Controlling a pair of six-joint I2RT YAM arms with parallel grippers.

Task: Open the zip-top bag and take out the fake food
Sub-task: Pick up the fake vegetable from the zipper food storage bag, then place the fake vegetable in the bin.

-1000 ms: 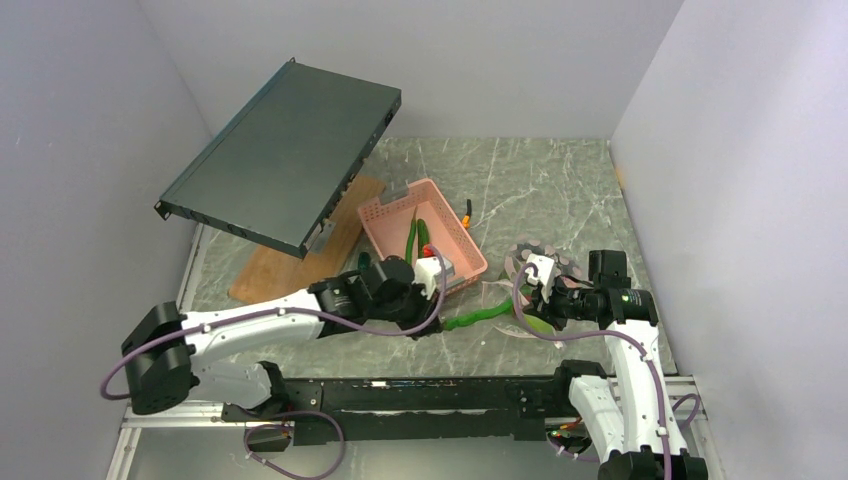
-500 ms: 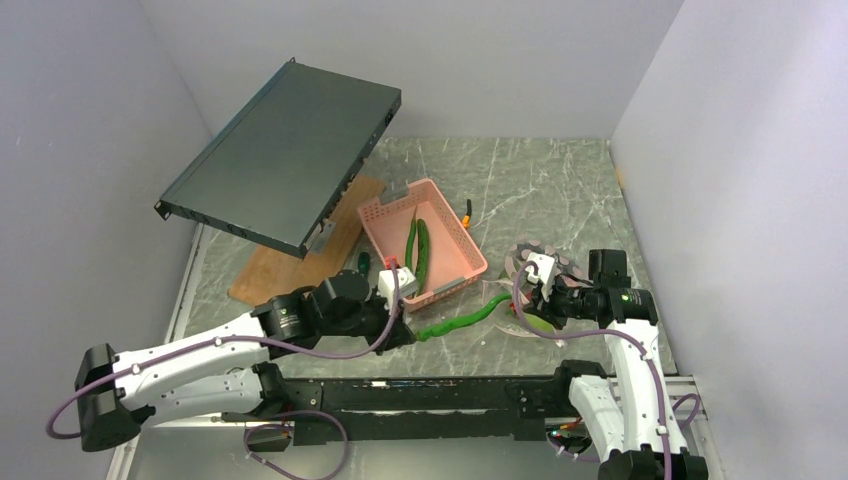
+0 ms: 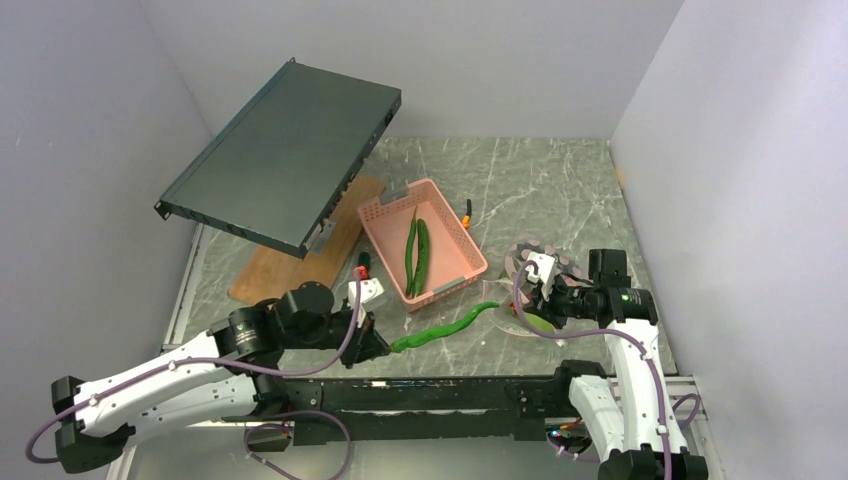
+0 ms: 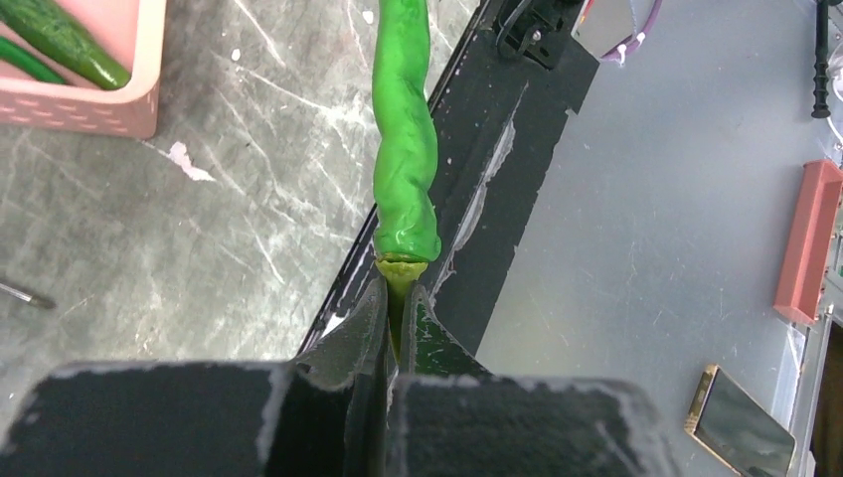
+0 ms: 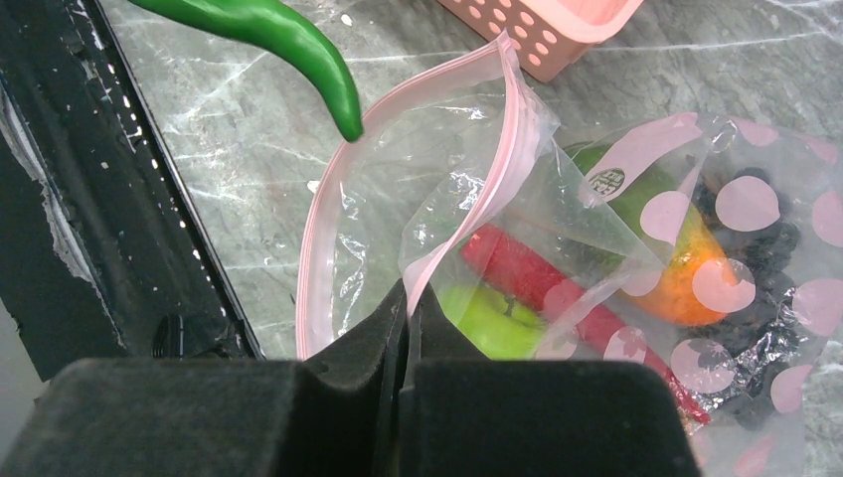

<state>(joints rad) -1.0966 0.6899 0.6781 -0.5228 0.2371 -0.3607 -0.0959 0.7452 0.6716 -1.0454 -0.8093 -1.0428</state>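
The zip-top bag [image 5: 467,169] lies open at the right, its pink zip strip spread wide; it also shows in the top view [image 3: 503,297]. My right gripper [image 5: 410,298] is shut on one side of the zip edge, and in the top view it [image 3: 527,305] sits at the bag. Inside the bag are a lime-green apple [image 5: 487,323], a red piece [image 5: 537,273], an orange piece [image 5: 686,283] and dark grapes [image 5: 770,243]. My left gripper [image 4: 398,298] is shut on the stem of a long green pod [image 4: 403,149]. The pod [image 3: 440,328] hangs over the table top, its tip [image 5: 298,45] just outside the bag mouth.
A pink perforated basket [image 3: 378,250] holding two green pods [image 3: 416,255] stands mid-table. A dark flat rack unit [image 3: 285,150] leans over a wooden board [image 3: 290,265] at the left. A screwdriver [image 3: 363,262] lies beside the basket. The black rail [image 3: 430,395] runs along the near edge.
My left arm has drawn back left and toward the near edge, pulling the long green pod out of the bag mouth. The right gripper has stayed on the bag.
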